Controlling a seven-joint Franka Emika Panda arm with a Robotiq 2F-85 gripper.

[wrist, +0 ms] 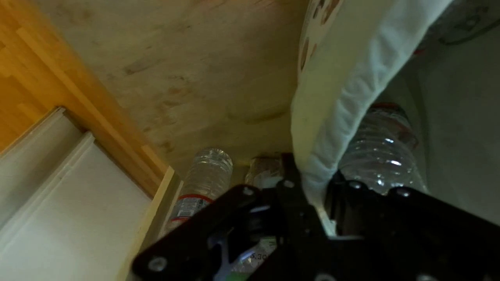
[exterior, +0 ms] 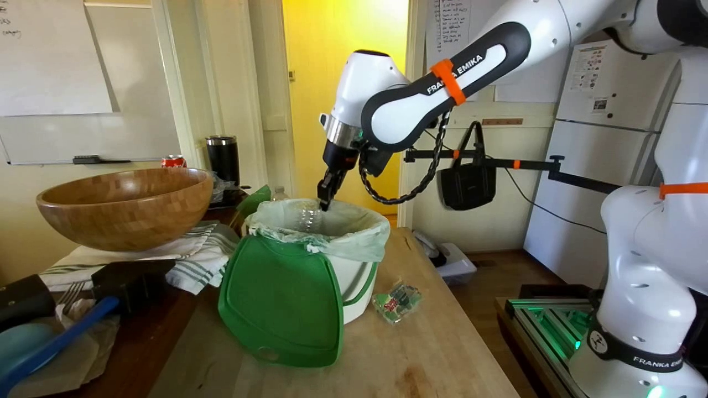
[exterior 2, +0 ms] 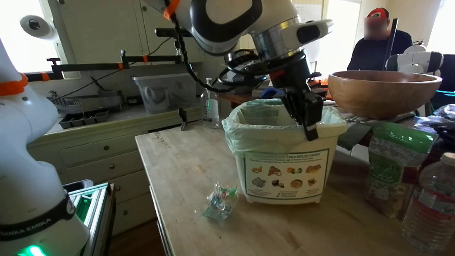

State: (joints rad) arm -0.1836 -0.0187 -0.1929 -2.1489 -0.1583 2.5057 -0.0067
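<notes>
One solid pinch — my gripper (wrist: 313,187) clamped on rim of bin (exterior 2: 286,174), folded-over liner (exterior 2: 263,137) caught too. Guess fold keeps it from sliding down. Bin stands on wooden tabletop (exterior 2: 185,174) — bottle (wrist: 379,156) inside, boxed in, nowhere to roll.

In an exterior view, the bin (exterior 2: 286,174) hides part of my gripper (exterior 2: 304,129); a person's face (exterior 2: 376,28) is blurred; I cannot read the wall sheet (exterior: 449,25).

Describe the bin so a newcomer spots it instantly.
Start at the pale wooden tabletop; a white bin stands on it. The end effector pinches its rim. Unlike the wooden bowl nearby, it wears a pale green liner and a label of food pictures.
</notes>
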